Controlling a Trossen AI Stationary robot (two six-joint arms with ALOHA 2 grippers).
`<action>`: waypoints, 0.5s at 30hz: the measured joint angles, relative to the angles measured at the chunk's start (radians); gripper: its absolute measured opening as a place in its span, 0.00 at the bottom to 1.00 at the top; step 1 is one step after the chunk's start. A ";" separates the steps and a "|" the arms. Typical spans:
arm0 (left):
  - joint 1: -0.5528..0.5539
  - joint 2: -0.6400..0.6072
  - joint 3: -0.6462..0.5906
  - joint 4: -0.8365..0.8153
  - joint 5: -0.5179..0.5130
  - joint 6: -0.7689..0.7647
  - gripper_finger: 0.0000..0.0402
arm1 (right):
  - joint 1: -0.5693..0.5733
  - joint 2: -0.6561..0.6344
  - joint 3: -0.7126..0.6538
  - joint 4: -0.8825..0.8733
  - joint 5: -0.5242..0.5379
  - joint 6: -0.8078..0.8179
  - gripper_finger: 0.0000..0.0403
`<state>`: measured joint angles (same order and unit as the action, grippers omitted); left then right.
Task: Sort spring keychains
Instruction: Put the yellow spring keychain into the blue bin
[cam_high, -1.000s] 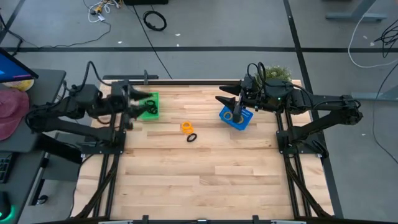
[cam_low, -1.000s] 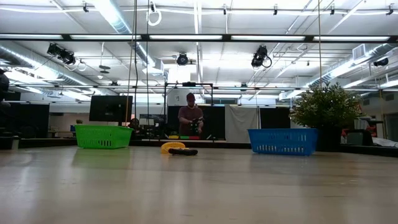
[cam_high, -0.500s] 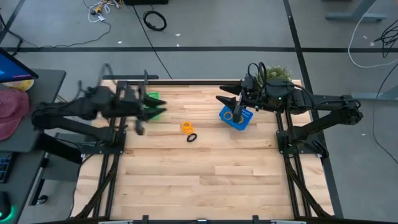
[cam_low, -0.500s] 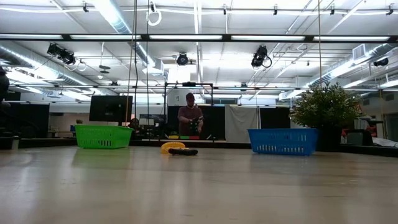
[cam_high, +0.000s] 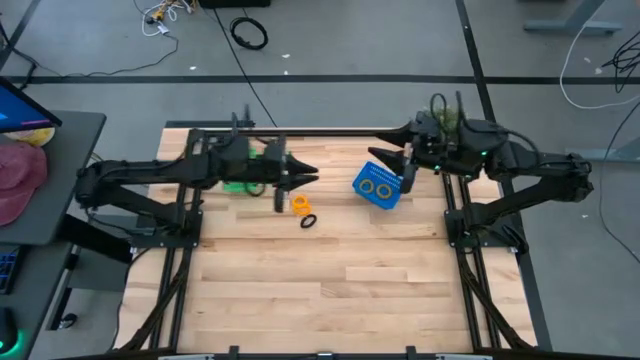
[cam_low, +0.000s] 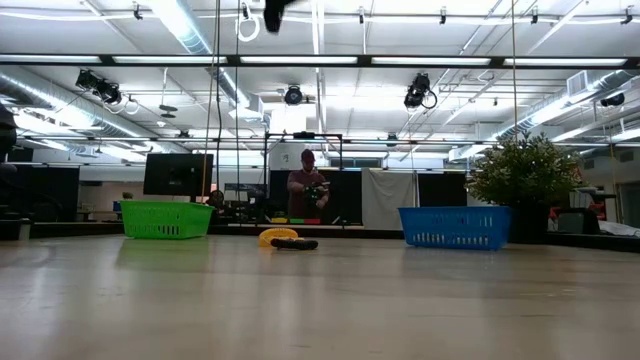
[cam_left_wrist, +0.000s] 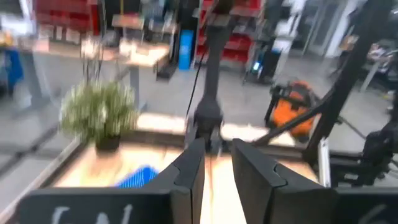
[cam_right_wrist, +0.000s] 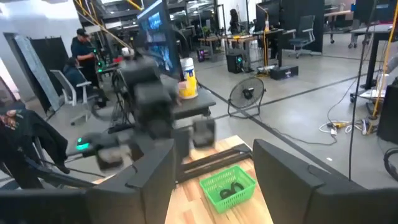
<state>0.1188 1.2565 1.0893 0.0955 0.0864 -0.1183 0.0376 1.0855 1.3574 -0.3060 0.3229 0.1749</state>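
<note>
Keychains on table: orange keychain (cam_high: 300, 204) and black keychain (cam_high: 307, 220) lie touching mid-table, between the baskets, unsorted.
Sorted: two dull yellow loops (cam_high: 377, 187) in blue basket (cam_high: 391, 199); two black loops (cam_right_wrist: 232, 188) in green basket (cam_right_wrist: 219, 181).
Left gripper (cam_high: 309, 177): empty, fingers (cam_left_wrist: 189, 176) narrowed to a slim gap; hovers high over the table, likely lining up the next pick.
Right gripper (cam_high: 388, 156): wide, empty, above the blue basket's far edge, likely waiting.
Change: left arm has swung from the green basket toward centre, jaws narrowing; right gripper has pulled back off the blue basket.
</note>
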 joint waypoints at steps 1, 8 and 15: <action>0.006 0.020 -0.001 -0.017 0.000 -0.008 0.20 | 0.000 -0.009 0.000 -0.010 0.000 0.000 0.54; 0.013 0.101 -0.001 -0.104 -0.015 -0.080 0.18 | 0.000 -0.022 0.000 -0.071 0.001 0.003 0.54; 0.058 0.105 -0.001 -0.434 -0.157 -0.072 0.18 | 0.000 -0.013 0.000 -0.077 0.001 0.000 0.54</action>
<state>0.1771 1.3613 1.0882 -0.3389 -0.0706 -0.1904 0.0372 1.0728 1.3575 -0.3827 0.3239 0.1749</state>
